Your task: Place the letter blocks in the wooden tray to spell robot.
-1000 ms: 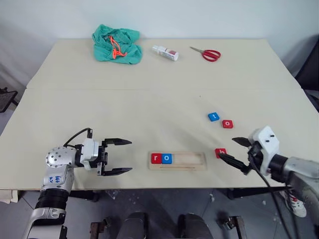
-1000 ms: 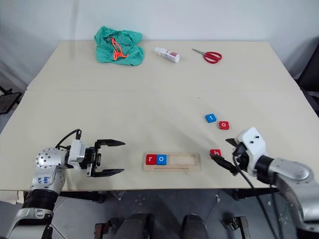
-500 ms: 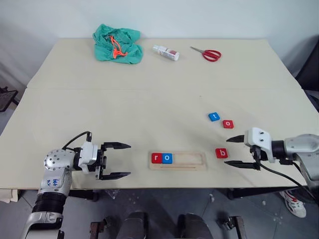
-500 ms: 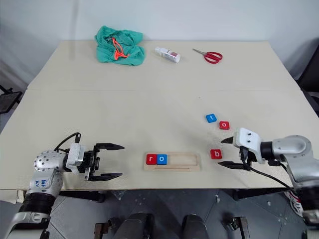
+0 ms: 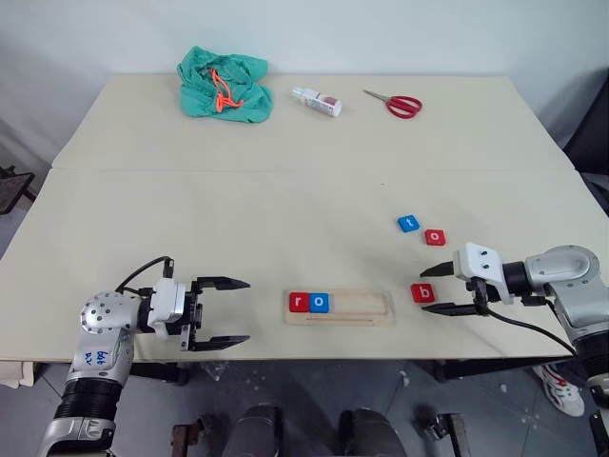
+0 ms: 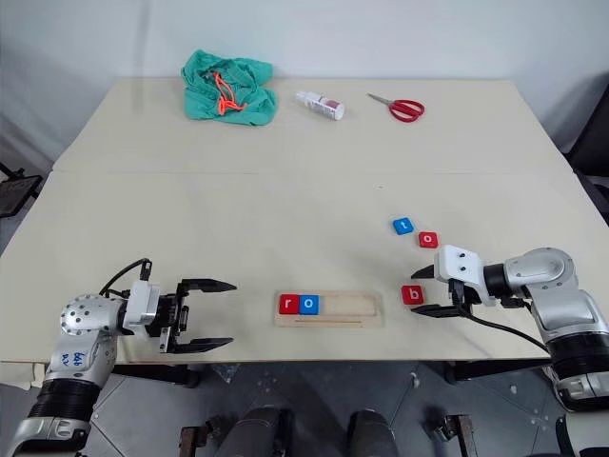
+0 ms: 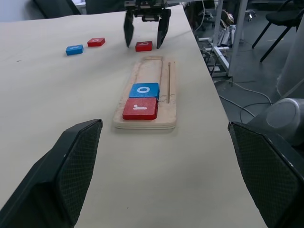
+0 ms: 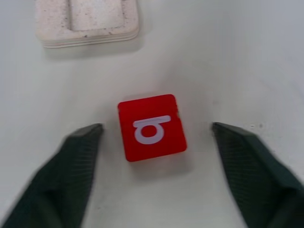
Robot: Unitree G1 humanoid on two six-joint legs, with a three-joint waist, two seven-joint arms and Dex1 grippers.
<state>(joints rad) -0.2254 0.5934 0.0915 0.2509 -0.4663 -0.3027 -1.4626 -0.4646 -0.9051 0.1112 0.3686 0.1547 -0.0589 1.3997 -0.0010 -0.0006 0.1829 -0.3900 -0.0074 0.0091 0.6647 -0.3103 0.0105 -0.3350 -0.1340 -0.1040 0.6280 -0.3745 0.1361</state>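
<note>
The wooden tray lies near the table's front edge, with a red "r" block and a blue "o" block side by side at its left end. Just right of the tray a red "b" block lies flat on the table. My right gripper is open and straddles it, one finger on each side with gaps to the block. Farther back lie a blue "t" block and a red "o" block. My left gripper is open and empty, left of the tray.
At the back of the table lie a green cloth, a small white bottle and red-handled scissors. The tray's right part is bare. The table's front edge runs just below the tray and both grippers.
My right gripper has swung round and come down beside the "b" block, so its fingers now flank it, and its jaws have narrowed a little. The left gripper has shifted slightly toward the table's front edge.
</note>
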